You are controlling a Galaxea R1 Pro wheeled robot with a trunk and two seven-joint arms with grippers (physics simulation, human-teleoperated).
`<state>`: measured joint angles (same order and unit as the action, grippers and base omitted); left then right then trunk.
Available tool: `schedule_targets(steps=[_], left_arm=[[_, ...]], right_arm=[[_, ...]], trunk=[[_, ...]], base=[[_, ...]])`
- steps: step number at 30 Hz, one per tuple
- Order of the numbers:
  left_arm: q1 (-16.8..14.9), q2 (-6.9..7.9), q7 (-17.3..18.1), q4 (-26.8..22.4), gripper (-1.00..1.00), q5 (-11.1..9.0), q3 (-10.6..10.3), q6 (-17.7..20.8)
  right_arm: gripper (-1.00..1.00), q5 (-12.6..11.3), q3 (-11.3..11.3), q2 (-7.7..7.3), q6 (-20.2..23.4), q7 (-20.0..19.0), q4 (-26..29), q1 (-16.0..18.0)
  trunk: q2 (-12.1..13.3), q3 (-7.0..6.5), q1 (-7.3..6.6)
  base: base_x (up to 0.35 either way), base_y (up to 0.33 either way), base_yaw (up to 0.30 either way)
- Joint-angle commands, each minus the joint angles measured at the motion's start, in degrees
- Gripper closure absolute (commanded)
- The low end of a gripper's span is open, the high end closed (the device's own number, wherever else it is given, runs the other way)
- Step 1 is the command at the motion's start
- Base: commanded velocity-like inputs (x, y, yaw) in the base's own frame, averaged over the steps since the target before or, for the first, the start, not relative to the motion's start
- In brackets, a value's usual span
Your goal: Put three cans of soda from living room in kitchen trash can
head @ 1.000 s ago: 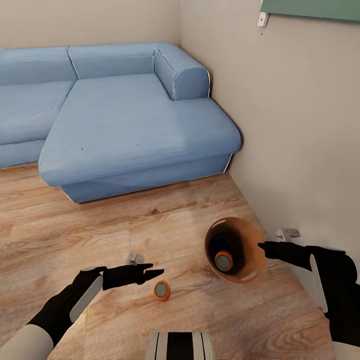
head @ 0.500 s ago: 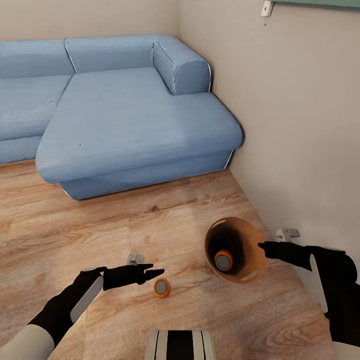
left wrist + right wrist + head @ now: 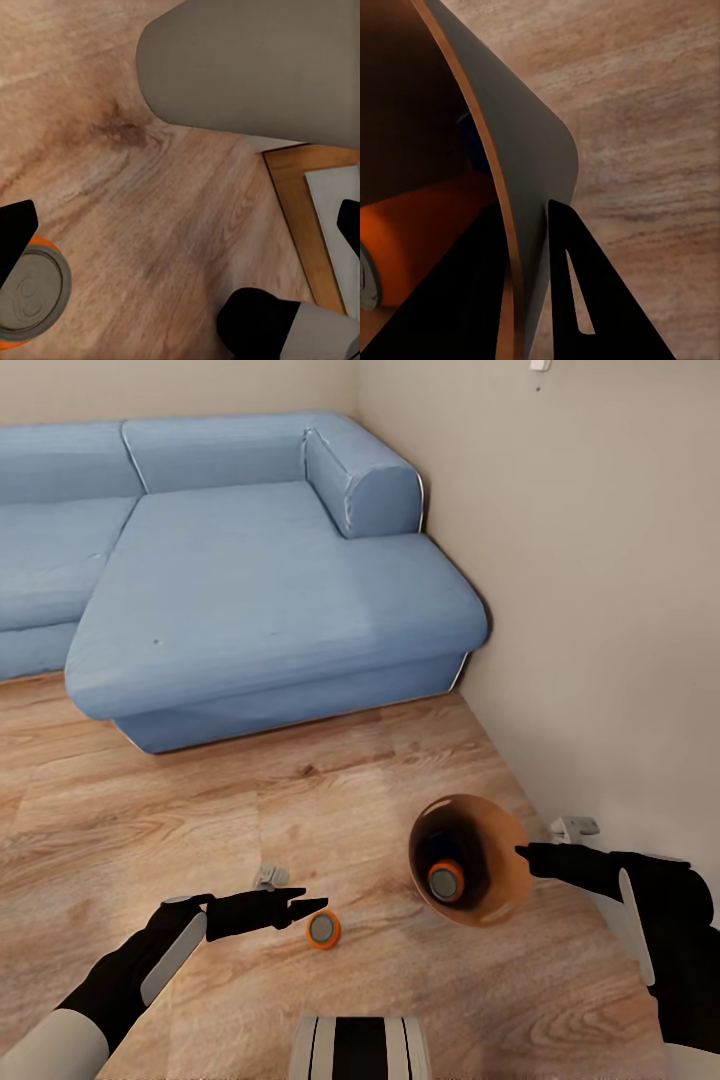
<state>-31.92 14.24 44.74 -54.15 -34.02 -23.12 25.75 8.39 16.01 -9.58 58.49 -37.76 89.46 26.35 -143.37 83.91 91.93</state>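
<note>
So basically everything hangs on that last orange can and the left gripper. The can stands upright on the wood floor, silver top facing up, so its long axis runs vertical while the left fingers point roughly level toward it. It sits just past the fingertips and a bit toward the robot's body. In the left wrist view the can shows right next to one dark fingertip, with the other finger far across the picture, so the left jaws are spread wide with nothing between them. I can't tell whether that fingertip actually touches the can or just sits beside it.

Left arm is clearly the nearer one. The right gripper is busy anyway: it's pinched shut on the rim of the tash can, one finger outside the wall and the other inside, holding the bin tipped with its mouth toward the camera. Inside there's an orange can lying low in it and something blue behind, probably the blue can.

My guess is the left gripper needs to shift a touch sideways so the can ends up between the fingers instead of beside one, then close across its round body.
</note>
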Motion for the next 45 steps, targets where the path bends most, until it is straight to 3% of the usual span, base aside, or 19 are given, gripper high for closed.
schedule_targets(steps=[1,19,38,41,42,43,45], left_arm=[[0.00,0.00,0.00,-0.01,-1.00,0.00,0.00,0.00],[-0.01,0.09,0.35,-0.08,-1.00,0.10,0.00,-0.09],[0.01,0.06,-0.17,-0.19,-1.00,0.20,-0.32,0.31],[0.00,-0.31,-4.39,-0.71,-1.00,1.70,-0.65,2.07],[0.01,-1.61,-10.50,-1.53,-1.00,3.11,-0.71,5.57],[0.01,-2.06,-12.16,-1.79,-1.00,3.37,-0.73,6.51],[0.01,-4.34,-19.80,-2.67,-1.00,4.10,-0.88,9.60]], right_arm=[[1.00,-1.53,-0.02,0.00,0.41,-0.29,0.02,0.02],[1.00,-1.54,0.07,-0.07,0.45,-0.29,0.02,0.02],[1.00,-1.63,0.17,-0.17,0.40,-0.28,0.43,0.02],[1.00,-1.62,0.16,-0.17,0.40,-0.24,0.43,0.02],[1.00,-1.62,0.16,-0.17,0.40,-0.22,0.40,0.02],[1.00,-1.62,0.16,-0.17,0.40,-0.22,0.39,0.02],[1.00,-1.62,0.16,-0.17,0.39,-0.21,0.38,0.02]], trunk=[[0.00,0.09,-0.01],[0.00,1.74,-0.01],[0.00,1.85,-0.01],[0.00,1.85,-0.01],[0.00,1.85,-0.01],[0.00,1.85,-0.01],[0.00,1.85,-0.01]], base=[[0.000,0.000,0.000],[0.000,0.000,0.000],[0.000,0.000,0.000],[0.000,0.000,0.000],[0.000,0.000,0.000],[0.000,0.000,0.000],[0.000,0.000,0.000]])
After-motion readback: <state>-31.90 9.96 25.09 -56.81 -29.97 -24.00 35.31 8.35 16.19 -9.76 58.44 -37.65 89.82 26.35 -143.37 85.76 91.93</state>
